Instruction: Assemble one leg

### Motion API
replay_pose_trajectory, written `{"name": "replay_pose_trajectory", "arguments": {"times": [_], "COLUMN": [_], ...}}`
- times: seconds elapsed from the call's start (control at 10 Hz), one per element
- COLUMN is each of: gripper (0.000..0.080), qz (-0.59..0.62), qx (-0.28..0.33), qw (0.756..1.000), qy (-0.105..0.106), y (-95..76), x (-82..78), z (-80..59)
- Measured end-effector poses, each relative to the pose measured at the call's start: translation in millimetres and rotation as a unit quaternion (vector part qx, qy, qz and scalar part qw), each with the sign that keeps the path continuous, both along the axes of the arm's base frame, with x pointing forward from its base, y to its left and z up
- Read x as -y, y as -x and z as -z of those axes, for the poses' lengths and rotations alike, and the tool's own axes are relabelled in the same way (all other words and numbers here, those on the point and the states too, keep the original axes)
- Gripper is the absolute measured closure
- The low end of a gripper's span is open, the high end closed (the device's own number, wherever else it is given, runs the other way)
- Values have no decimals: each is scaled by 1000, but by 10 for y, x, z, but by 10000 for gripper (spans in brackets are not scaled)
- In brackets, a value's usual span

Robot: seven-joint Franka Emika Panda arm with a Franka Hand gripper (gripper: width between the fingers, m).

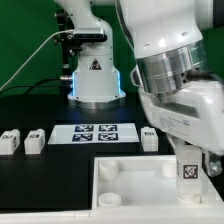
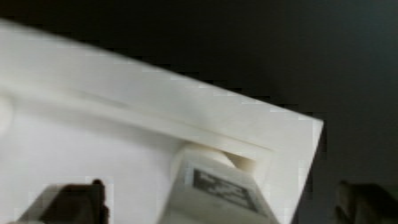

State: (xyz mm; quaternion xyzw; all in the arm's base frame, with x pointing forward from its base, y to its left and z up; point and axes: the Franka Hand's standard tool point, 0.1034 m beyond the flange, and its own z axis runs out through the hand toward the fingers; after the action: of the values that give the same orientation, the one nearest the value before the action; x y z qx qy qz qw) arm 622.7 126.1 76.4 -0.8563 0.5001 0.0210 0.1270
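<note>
A leg [image 1: 188, 169], a small white block with a black-and-white tag, stands upright at the corner of the white tray [image 1: 120, 190] on the exterior view's right. In the wrist view the leg [image 2: 224, 186] sits in the tray's [image 2: 107, 110] corner socket. My gripper [image 1: 193, 163] is straddling the leg from above. In the wrist view my gripper [image 2: 217, 206] is open, with a gap between each dark finger [image 2: 71, 205] and the leg.
Two more legs [image 1: 10, 141] [image 1: 35, 140] lie on the black table at the exterior view's left, and another [image 1: 150, 139] beside the marker board [image 1: 95, 133]. The robot base [image 1: 95, 80] stands behind.
</note>
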Motion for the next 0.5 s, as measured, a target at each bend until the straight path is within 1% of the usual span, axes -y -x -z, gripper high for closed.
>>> {"name": "replay_pose_trajectory", "arguments": {"times": [0.1,0.2,0.3,0.5], "gripper": [152,151,151,151], "qz": [-61,-125,-181,-289], "qx": [15,29,43,66], "qw": [998,992,982,954], "qy": [10,16,22,36], "y": [-21,-14,-14,-17], "x": [4,10,17,38], "z": [-19,-1,3,2]}}
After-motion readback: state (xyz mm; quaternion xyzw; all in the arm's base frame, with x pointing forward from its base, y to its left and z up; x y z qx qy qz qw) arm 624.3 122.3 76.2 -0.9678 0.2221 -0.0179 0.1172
